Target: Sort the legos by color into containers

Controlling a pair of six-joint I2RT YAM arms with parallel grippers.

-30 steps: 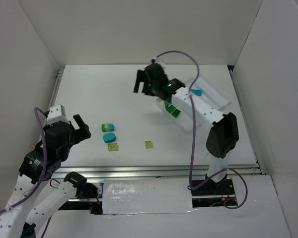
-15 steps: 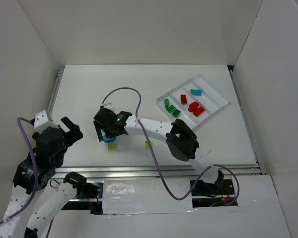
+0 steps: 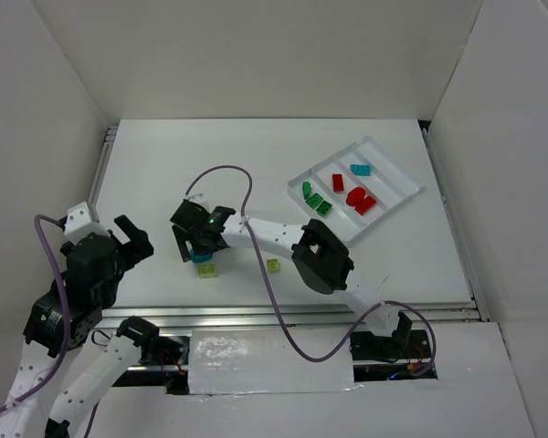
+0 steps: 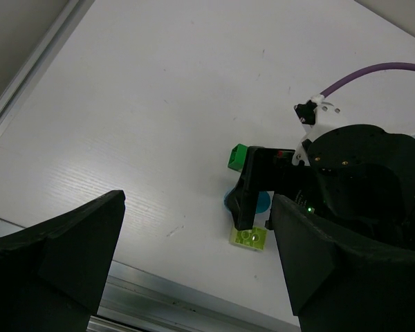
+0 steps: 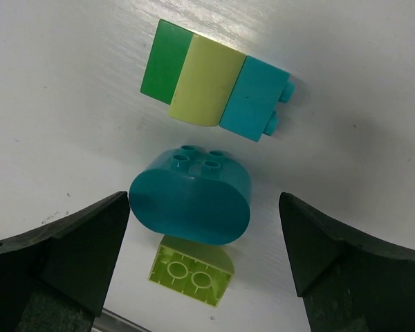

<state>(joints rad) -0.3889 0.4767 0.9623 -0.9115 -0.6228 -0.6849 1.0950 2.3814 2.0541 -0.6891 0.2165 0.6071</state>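
Right wrist view: right gripper (image 5: 203, 211) spread wide astride a rounded cyan-blue brick (image 5: 190, 200) on the white table (image 5: 69, 83), lime brick (image 5: 191, 277) just beside. Hard, light, slick plastic, probably; its flat long sides look the surest pinch. Left gripper (image 4: 197, 207) gapes empty.

The top external camera looks steeply down from high behind the near edge, taking in the whole table (image 3: 164, 164). The left wrist view looks obliquely from the near left. The right wrist view looks down at a slant, close, and both share the rounded cyan brick (image 5: 190, 197) and lime brick (image 5: 191, 270).
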